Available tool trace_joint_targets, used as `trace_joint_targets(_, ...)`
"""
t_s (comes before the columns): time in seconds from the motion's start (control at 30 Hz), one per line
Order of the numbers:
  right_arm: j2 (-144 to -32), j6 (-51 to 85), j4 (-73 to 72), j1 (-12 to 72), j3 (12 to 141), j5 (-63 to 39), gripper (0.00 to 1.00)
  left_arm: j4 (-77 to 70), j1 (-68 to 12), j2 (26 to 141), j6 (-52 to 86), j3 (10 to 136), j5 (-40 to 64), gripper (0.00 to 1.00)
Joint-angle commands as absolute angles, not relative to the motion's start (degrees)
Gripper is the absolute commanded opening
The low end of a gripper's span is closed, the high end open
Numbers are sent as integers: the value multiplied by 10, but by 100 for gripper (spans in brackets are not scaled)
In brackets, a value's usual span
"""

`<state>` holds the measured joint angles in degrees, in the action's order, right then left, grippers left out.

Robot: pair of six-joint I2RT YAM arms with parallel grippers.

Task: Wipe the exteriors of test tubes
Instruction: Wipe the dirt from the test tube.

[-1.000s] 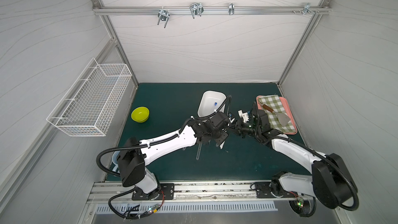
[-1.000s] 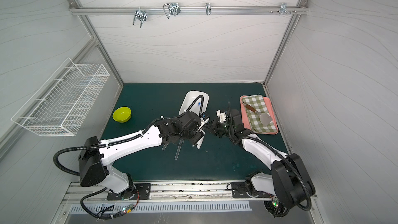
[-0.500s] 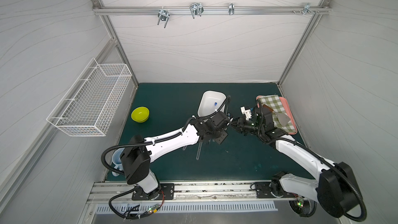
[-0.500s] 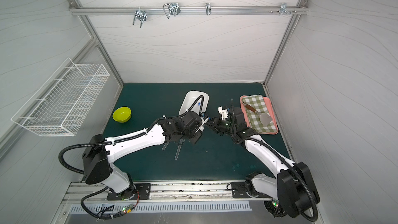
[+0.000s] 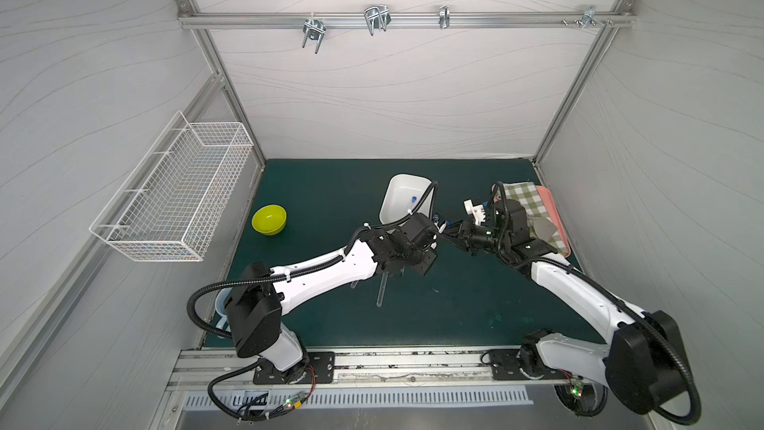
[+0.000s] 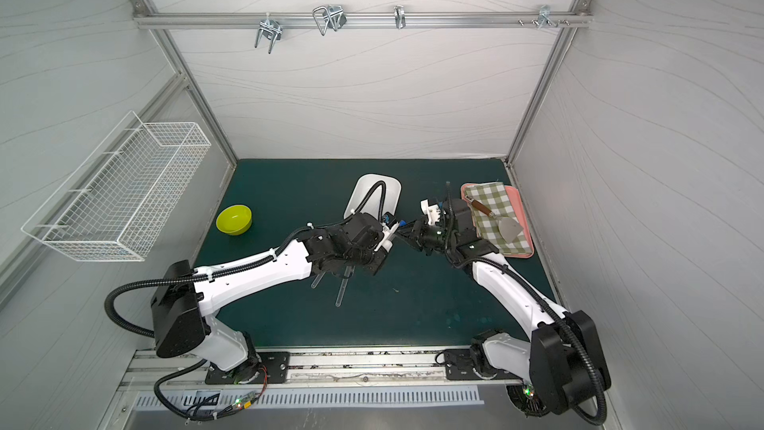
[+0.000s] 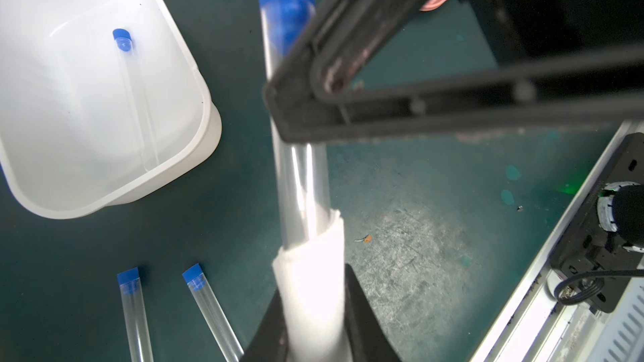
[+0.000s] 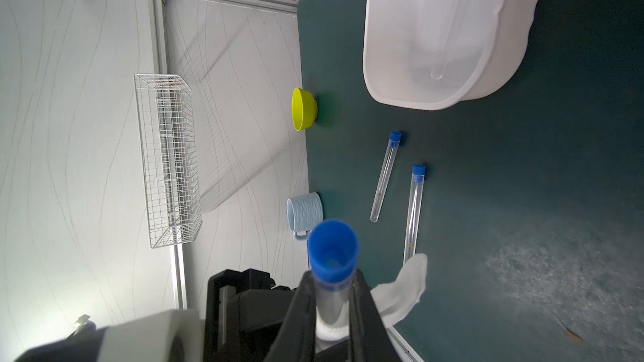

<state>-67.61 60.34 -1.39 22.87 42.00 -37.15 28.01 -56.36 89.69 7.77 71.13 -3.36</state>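
Newly closed, left gripper (image 7: 312,290) clamps white cloth (image 7: 310,255) around clear blue-capped test tube (image 7: 303,175); we see right gripper (image 8: 332,294) pinching it.

This is a robot test cell in a lab, not a lived-in room. White panel walls (image 5: 413,97) close it in, held by an aluminium frame (image 5: 231,88) whose cross rail (image 5: 496,18) carries metal hooks (image 5: 375,20). The left arm (image 5: 330,270) and right arm (image 5: 578,295) are bolted to a slotted rail (image 5: 392,361) along the front of a green-matted table (image 5: 330,184). The props look staged: a wire basket (image 5: 177,196), a yellow bowl (image 5: 269,219), a white tub (image 5: 395,200), a pink tray (image 6: 513,195) and capped test tubes (image 8: 385,175).
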Motion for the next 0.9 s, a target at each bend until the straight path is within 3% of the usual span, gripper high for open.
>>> trace_joint_targets(0.0, -683, 595, -24, 221, 435, -361, 4, 277, -574, 881, 76, 713, 8, 23)
trace_joint_targets(0.6, -636, 611, -2, 290, 405, -328, 4, 252, -554, 895, 60, 753, -6, 27)
trace_joint_targets(0.87, -647, 599, 3, 259, 417, -335, 4, 255, -553, 885, 77, 733, 9, 27)
